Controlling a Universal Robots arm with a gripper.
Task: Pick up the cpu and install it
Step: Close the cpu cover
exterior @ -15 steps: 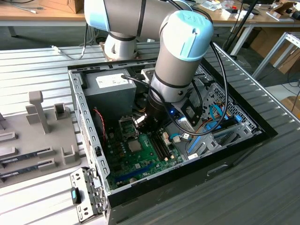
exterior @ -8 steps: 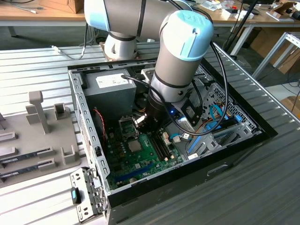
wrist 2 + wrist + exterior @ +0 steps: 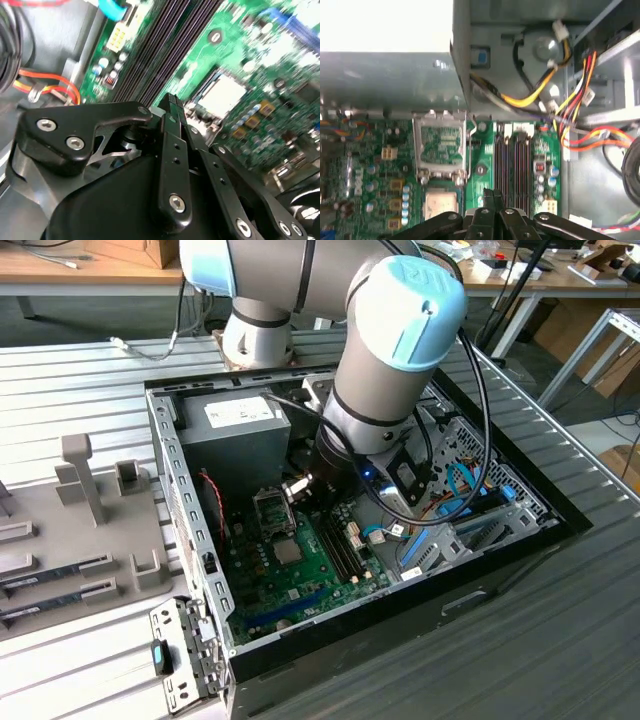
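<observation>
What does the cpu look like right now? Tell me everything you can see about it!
The cpu is a small flat square with a pale, silvery metal-looking top. It lies flat and level on the green board, seemingly seated in its socket. The socket's metal hold-down frame is swung open beside it, so nothing covers it. The gripper hangs close by over the dark memory slots, its fingers together and empty, not touching the cpu.

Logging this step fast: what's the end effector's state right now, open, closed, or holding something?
End effector: closed, fingers together with nothing visible between them, above the motherboard next to the cpu, which sits in its socket.
</observation>
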